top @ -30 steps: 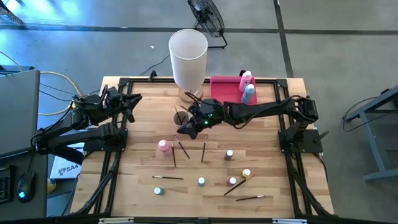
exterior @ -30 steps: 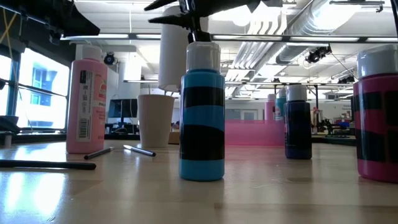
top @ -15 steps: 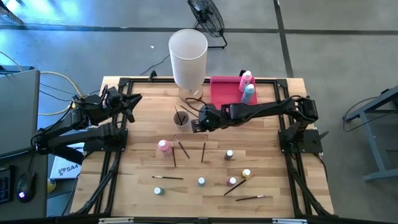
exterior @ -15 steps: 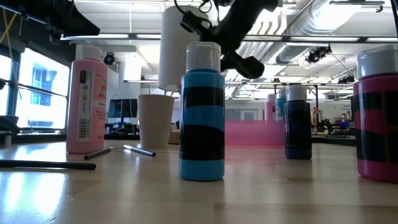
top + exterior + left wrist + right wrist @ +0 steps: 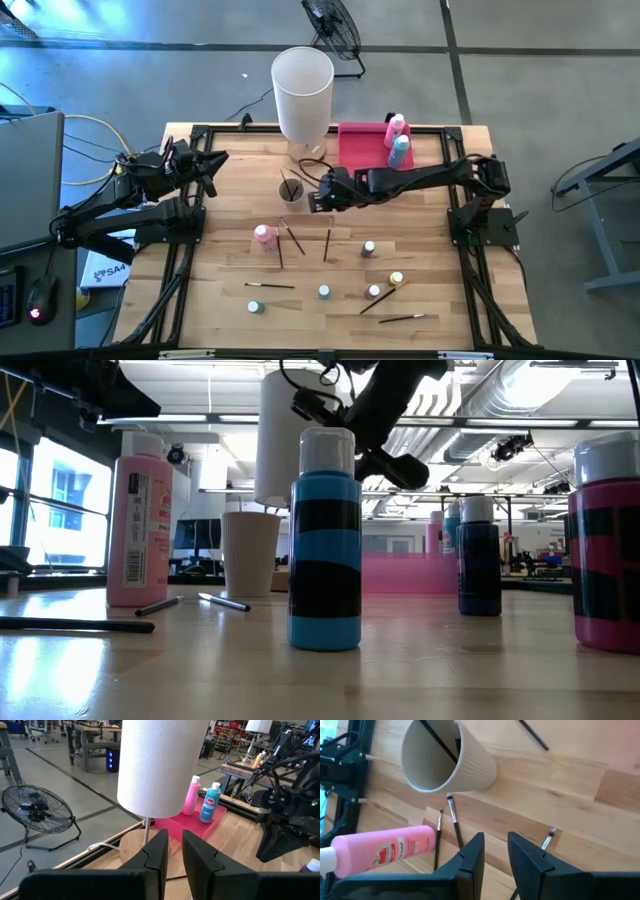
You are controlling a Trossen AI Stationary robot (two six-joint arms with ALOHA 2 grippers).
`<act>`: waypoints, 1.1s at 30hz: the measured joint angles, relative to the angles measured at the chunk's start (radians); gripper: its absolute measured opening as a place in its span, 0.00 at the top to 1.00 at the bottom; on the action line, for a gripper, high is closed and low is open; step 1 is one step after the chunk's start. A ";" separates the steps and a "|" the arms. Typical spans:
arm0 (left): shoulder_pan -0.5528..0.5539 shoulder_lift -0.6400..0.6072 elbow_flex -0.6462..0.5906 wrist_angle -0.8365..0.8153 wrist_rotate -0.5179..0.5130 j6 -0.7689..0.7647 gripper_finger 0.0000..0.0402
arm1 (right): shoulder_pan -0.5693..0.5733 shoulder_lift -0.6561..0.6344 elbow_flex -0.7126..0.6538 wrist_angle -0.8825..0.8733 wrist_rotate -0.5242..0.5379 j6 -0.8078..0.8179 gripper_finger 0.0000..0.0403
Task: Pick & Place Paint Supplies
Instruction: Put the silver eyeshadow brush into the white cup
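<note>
Hovering just beside the ribbed cup point(image 5: 291, 189), the right gripper point(image 5: 312, 200) is seen with fingers slightly apart and nothing held. A pink bottle point(image 5: 263, 235) and loose paintbrushes point(image 5: 293, 238) remain on the worktop point(image 5: 230, 200) below; brushes already stand in the cup. The left gripper point(image 5: 212, 162) is parked at the far left edge, nearly closed and empty. A careless descent is judged likely to topple the cup or scatter the brushes.
</note>
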 joint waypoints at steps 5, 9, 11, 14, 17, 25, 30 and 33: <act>0.000 0.000 0.000 -0.001 0.000 0.000 0.87 | 0.000 0.019 0.001 -0.016 0.004 0.023 0.69; 0.000 0.000 0.000 -0.005 0.000 0.000 0.87 | 0.000 0.030 -0.002 -0.020 0.009 0.054 0.58; 0.000 0.000 0.000 -0.008 0.000 0.000 0.87 | 0.000 0.032 0.002 -0.025 0.017 0.086 0.56; 0.000 0.000 0.000 -0.008 0.000 0.000 0.87 | 0.000 0.050 0.001 -0.028 0.030 0.140 0.56; 0.000 0.000 0.000 -0.008 0.000 0.000 0.87 | 0.000 0.074 -0.001 -0.049 0.036 0.172 0.58; 0.000 0.000 0.000 -0.008 -0.002 0.000 0.87 | 0.011 0.134 -0.001 -0.063 0.033 0.211 0.64; 0.000 0.000 0.000 -0.018 -0.002 0.000 0.87 | 0.017 0.174 0.000 -0.072 0.031 0.241 0.65; 0.000 0.000 0.000 -0.031 -0.001 0.000 0.87 | 0.018 0.192 -0.001 -0.081 0.014 0.264 0.65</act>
